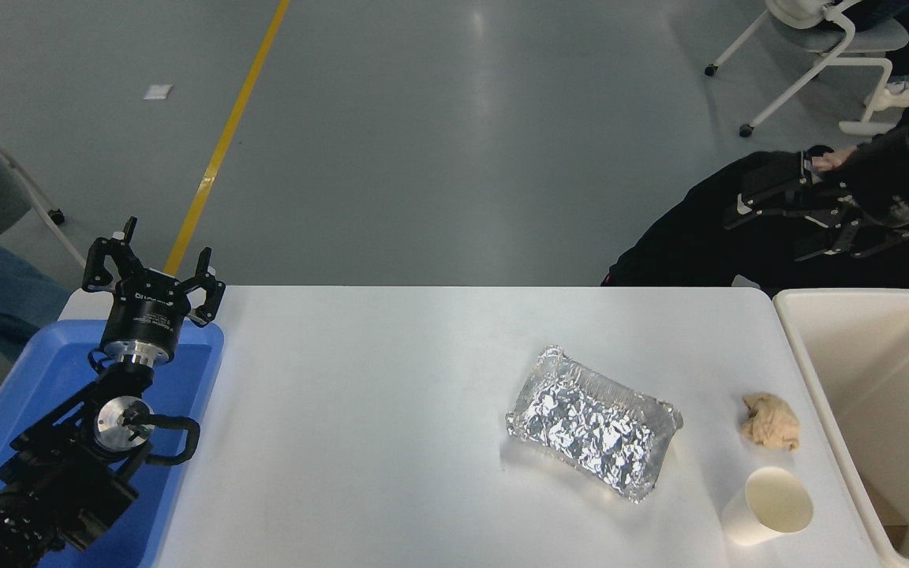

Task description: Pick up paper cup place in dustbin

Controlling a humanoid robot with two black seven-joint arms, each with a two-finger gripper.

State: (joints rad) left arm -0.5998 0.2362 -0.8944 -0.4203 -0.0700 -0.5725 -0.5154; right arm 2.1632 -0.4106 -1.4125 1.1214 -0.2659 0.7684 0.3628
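the paper cup [770, 506] is seen standing upright at the lower right of the white counter [360, 442], below a crumpled paper wad [771, 422] and beside the cream dustbin [817, 379]. the right hand [766, 207] is raised at the upper right, its state not discernible; the left hand [153, 272] is spread over a blue tray [44, 371].

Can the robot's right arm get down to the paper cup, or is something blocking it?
Probably yes. The cup stands alone near the table's front edge, open from above; the paper wad sits apart behind it. The right gripper is raised far off.
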